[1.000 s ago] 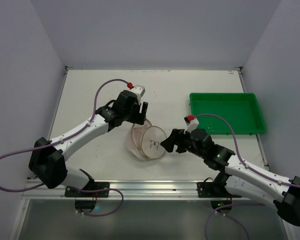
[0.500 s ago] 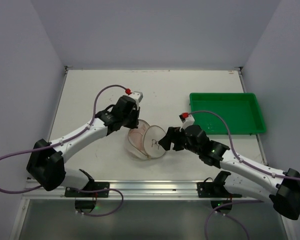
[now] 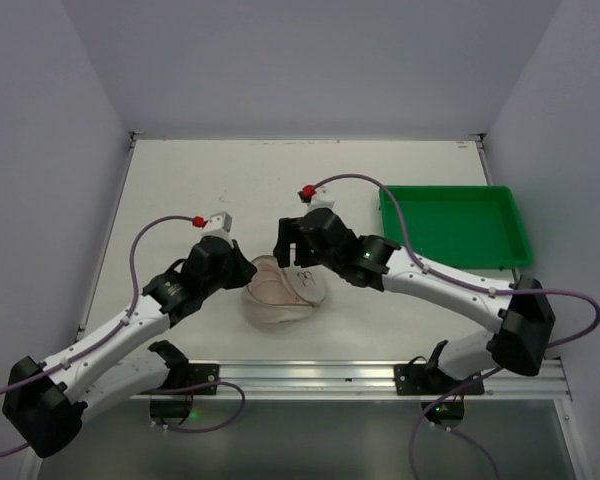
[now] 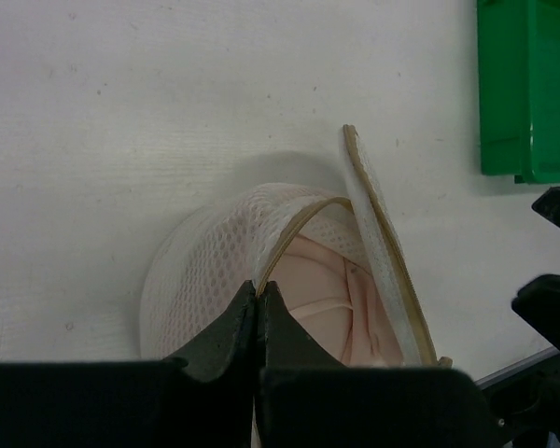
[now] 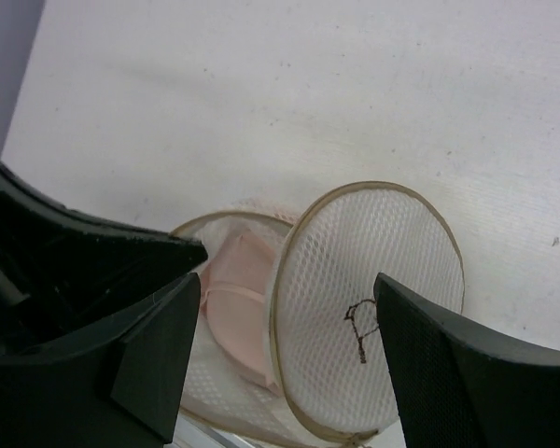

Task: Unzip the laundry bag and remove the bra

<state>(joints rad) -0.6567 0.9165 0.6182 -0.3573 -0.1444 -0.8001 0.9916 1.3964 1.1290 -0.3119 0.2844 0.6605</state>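
Inside open laundry bag, pink bra; left claw pinching rim; right claw released.

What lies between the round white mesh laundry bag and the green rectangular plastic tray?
In the left wrist view, only bare white table lies between the laundry bag and the green tray; in the top view the right arm crosses above it.

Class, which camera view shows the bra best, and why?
Left wrist: the pink bra shows close up inside the open laundry bag. Right wrist shows it partly behind the lid; top external shows only a faint pink patch.
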